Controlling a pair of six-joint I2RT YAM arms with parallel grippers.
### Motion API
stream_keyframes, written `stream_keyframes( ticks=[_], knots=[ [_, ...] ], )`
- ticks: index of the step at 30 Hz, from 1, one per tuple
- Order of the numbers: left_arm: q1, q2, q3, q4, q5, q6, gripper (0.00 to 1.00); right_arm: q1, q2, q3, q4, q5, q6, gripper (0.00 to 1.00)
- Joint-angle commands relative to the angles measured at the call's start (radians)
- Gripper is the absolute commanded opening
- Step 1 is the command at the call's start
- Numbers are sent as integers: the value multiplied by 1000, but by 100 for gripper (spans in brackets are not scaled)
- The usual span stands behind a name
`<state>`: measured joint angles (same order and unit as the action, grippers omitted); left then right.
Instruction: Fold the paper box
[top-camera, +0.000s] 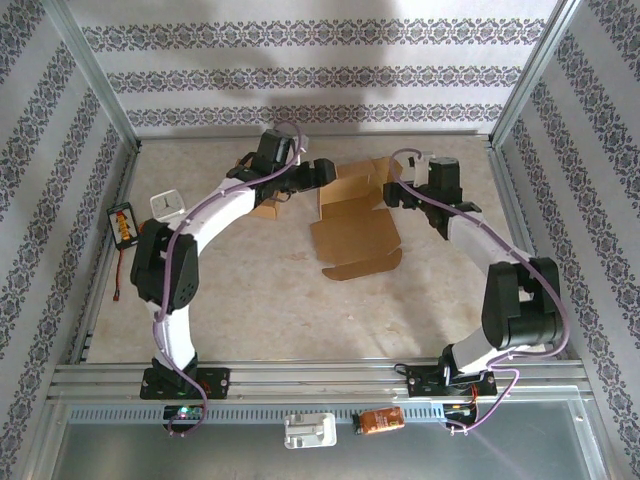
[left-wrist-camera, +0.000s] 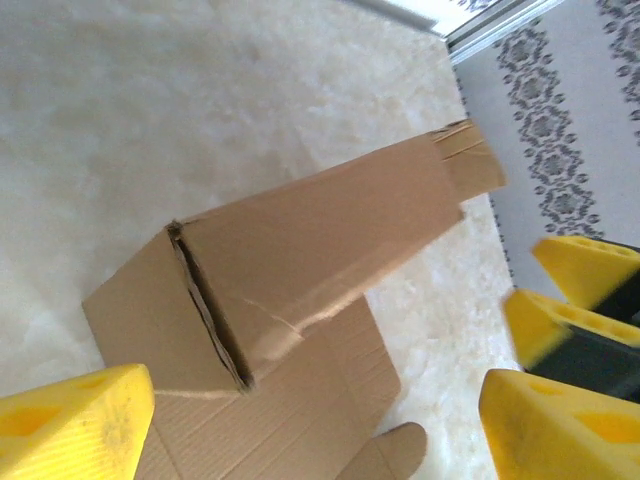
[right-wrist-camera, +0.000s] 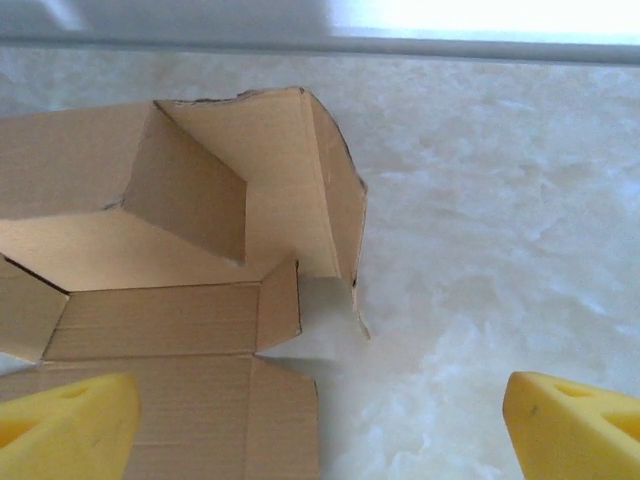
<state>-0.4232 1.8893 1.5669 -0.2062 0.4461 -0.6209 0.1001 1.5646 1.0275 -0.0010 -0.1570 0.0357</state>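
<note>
The paper box (top-camera: 355, 228) is brown corrugated cardboard, lying partly folded in the middle of the table with its lid flap spread toward the front. In the left wrist view the box (left-wrist-camera: 300, 240) shows a raised side wall over a flat panel. The right wrist view shows the box (right-wrist-camera: 200, 250) with upright walls and an open inside. My left gripper (top-camera: 320, 172) hangs at the box's far left corner, and my left gripper (left-wrist-camera: 320, 430) is open. My right gripper (top-camera: 393, 190) is at the box's far right side; my right gripper (right-wrist-camera: 320, 430) is open, holding nothing.
An orange-and-black device (top-camera: 123, 224) and a white object (top-camera: 167, 205) lie at the left of the table. A white part (top-camera: 309, 430) and an orange pack (top-camera: 381, 420) sit on the front rail. Patterned walls and a metal frame (top-camera: 500, 130) enclose the table.
</note>
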Motion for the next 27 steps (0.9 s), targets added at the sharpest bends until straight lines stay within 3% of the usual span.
stream_keyframes(
  ticks=[1, 7, 15, 23, 27],
  knots=[
    [11, -118, -57, 46, -7, 36, 87, -8, 70, 90, -55, 6, -69, 92],
    [-15, -291, -237, 154, -41, 29, 90, -10, 228, 254, -128, 36, -105, 84],
    [-147, -404, -286, 63, -194, 163, 90, -10, 346, 368, -170, 2, -96, 57],
    [-285, -381, -295, 41, -344, 231, 85, -9, 301, 328, -176, -39, -52, 22],
    [-328, -324, -319, 57, -389, 221, 82, 12, 209, 253, -191, -14, 26, 17]
  ],
)
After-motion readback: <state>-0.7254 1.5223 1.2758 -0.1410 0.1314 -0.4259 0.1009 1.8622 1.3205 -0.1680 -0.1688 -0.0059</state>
